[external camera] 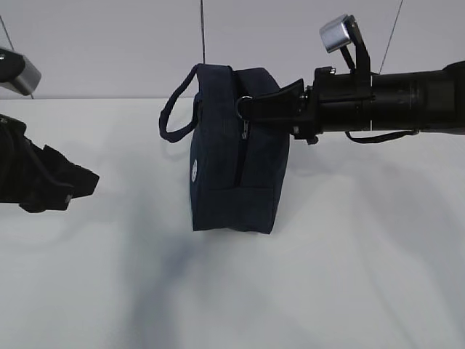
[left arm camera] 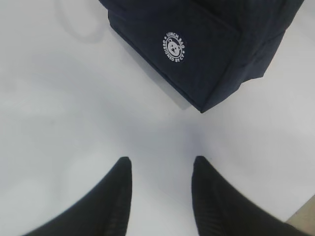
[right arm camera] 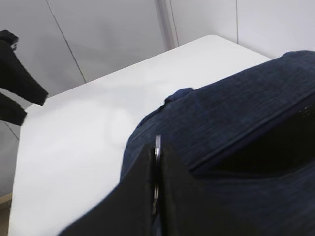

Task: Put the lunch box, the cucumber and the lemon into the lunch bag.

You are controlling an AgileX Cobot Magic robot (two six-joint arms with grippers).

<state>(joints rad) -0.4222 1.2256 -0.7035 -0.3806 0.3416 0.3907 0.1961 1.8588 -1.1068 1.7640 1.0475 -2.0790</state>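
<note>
bare table (external camera: 363,276) all around, lunch bag (external camera: 236,182) the only obstacle, mid-table

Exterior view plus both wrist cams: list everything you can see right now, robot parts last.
lunch bag: one, dark navy, standing on the table near its middle; zipper partly open at the top
round logo: one, white, on the bag's side
zipper ring pull: one, silver, at the bag's top
table: one, white, under everything
lunch box, cucumber, lemon: none visible in any view
left gripper: one, black, open, holding nothing, left of the bag
right gripper: one, black, shut on the zipper ring pull
</note>
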